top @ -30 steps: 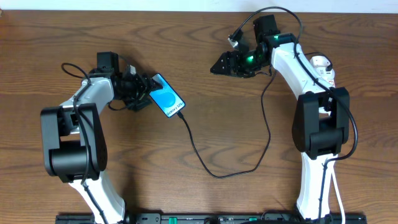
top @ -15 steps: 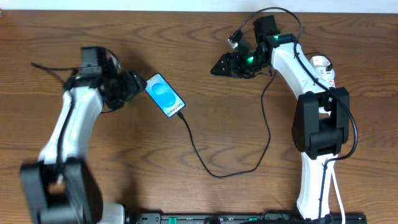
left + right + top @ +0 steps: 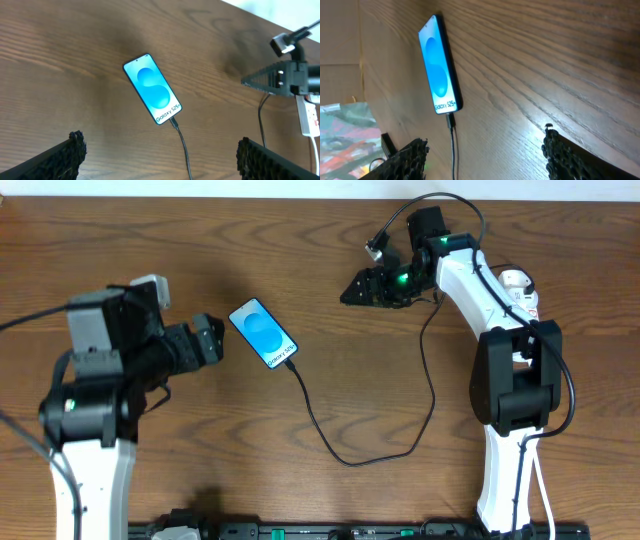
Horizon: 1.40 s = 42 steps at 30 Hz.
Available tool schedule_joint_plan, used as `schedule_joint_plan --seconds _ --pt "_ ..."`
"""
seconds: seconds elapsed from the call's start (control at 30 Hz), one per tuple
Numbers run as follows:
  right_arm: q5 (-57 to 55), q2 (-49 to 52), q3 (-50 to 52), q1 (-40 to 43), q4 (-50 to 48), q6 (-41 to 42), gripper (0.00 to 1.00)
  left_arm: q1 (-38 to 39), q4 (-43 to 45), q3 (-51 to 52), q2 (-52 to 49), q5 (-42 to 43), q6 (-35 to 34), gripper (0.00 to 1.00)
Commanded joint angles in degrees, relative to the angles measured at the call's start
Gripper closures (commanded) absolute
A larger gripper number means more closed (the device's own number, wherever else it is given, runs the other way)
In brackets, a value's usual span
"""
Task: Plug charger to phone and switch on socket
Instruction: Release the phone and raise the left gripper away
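Note:
The phone (image 3: 263, 333) lies flat on the wooden table with its blue screen up; it also shows in the left wrist view (image 3: 152, 95) and the right wrist view (image 3: 440, 70). The black charger cable (image 3: 345, 460) has its plug tip in the phone's lower end and loops right, up toward the socket. The cable also shows in both wrist views (image 3: 185, 155) (image 3: 452, 150). My left gripper (image 3: 213, 341) (image 3: 160, 150) is open and empty, left of the phone and apart from it. My right gripper (image 3: 356, 287) (image 3: 485, 145) is open and empty, raised to the phone's right. The white socket (image 3: 516, 281) (image 3: 309, 116) is mostly hidden behind my right arm.
The table's far edge runs along the top of the overhead view. My right arm's own dark cables (image 3: 440, 200) arc above its wrist. A black rail (image 3: 350, 532) lies along the front edge between the arm bases.
My left gripper has drawn back left from the phone's upper end and risen. The phone has stayed in place, with the cable still in it. The right arm has barely moved.

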<state>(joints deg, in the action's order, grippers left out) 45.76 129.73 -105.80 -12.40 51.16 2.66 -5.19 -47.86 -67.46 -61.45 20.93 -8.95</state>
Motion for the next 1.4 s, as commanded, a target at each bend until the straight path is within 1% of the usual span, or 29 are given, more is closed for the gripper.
schedule_joint_plan --seconds 0.0,0.37,0.43,0.5,0.57,0.63,0.7,0.87,1.37 --pt "-3.7 -0.9 -0.3 -0.7 0.9 -1.5 0.28 -0.2 -1.1 -0.2 2.7 -1.1 2.3 0.02" --pt "-10.5 -3.9 -0.3 -3.7 2.6 -3.2 0.27 -0.2 -3.3 -0.2 3.1 -1.0 2.3 0.02" --pt "-11.2 -4.4 -0.3 -4.0 2.6 -3.3 0.27 -0.2 -4.8 -0.2 3.2 -1.1 2.3 0.02" --pt "-11.2 -5.0 -0.3 -4.3 2.7 -3.7 0.27 -0.2 -4.5 -0.2 3.1 -1.0 3.5 0.02" --pt "-11.2 -5.4 -0.3 -4.3 2.8 -3.7 0.27 -0.2 -4.4 -0.2 3.1 0.0 6.7 0.02" --pt "-11.2 -5.7 -0.3 -4.3 2.8 -3.7 0.27 -0.2 -4.4 -0.2 3.1 3.5 13.6 0.02" --pt "-11.1 -5.8 -0.3 -4.3 2.8 -4.0 0.27 -0.2 -4.4 -0.2 3.1 5.7 17.8 0.02" --pt "-11.1 -5.8 -0.3 -4.3 3.5 -4.1 0.26 -0.2 -4.4 -0.2 3.0 5.1 21.9 0.02" --pt "-11.1 -5.8 -0.3 -4.3 4.0 -4.0 0.26 -0.2 -4.4 -0.2 2.0 5.0 22.0 0.02"
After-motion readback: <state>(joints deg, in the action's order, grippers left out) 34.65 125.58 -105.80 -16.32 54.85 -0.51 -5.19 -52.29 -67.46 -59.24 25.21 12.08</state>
